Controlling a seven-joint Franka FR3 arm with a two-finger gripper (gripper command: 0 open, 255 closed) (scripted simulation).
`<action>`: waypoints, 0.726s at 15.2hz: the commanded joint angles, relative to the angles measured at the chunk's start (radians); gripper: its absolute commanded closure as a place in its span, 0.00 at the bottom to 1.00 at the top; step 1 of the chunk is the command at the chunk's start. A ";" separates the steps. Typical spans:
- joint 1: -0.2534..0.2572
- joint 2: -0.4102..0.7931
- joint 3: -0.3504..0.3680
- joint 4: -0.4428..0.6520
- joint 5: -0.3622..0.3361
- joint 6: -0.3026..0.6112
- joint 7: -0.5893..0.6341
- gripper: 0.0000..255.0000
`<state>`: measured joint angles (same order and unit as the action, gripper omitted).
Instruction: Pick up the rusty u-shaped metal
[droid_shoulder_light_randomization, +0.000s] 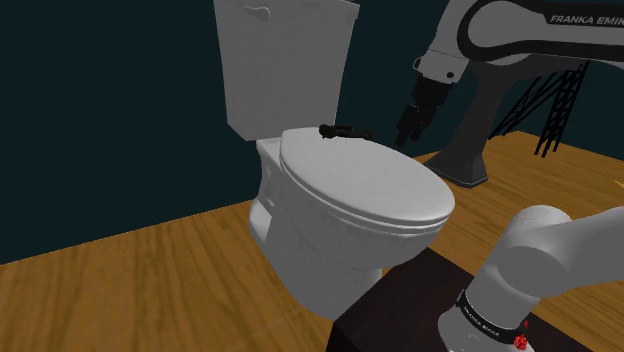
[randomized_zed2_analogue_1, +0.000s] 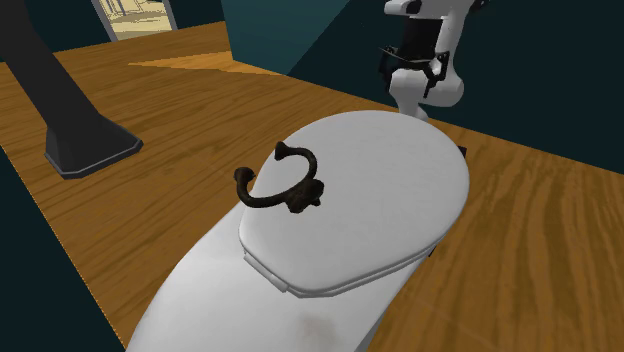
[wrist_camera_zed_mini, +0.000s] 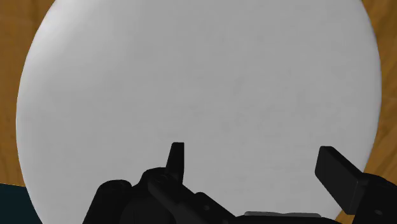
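Toilet lid (randomized_zed2_analogue_1: 380, 190) bears dark u-shaped metal (randomized_zed2_analogue_1: 303, 197) above wooden floor (randomized_zed2_analogue_1: 540, 230).

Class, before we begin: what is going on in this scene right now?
A white robot arm is going for the dark u-shaped metal piece, which lies on the closed white toilet lid near the tank. Its black hand hangs open above the lid, apart from the piece. Nothing is gripped yet.
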<state>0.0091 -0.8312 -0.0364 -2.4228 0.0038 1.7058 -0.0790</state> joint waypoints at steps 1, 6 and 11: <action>0.000 0.000 0.000 0.000 0.000 0.000 0.000 0.00; 0.002 0.242 -0.055 0.161 -0.007 0.028 -0.065 0.00; 0.006 0.480 -0.104 0.355 0.007 0.019 -0.132 0.00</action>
<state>0.0150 -0.3940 -0.1307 -2.0983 0.0076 1.7239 -0.1966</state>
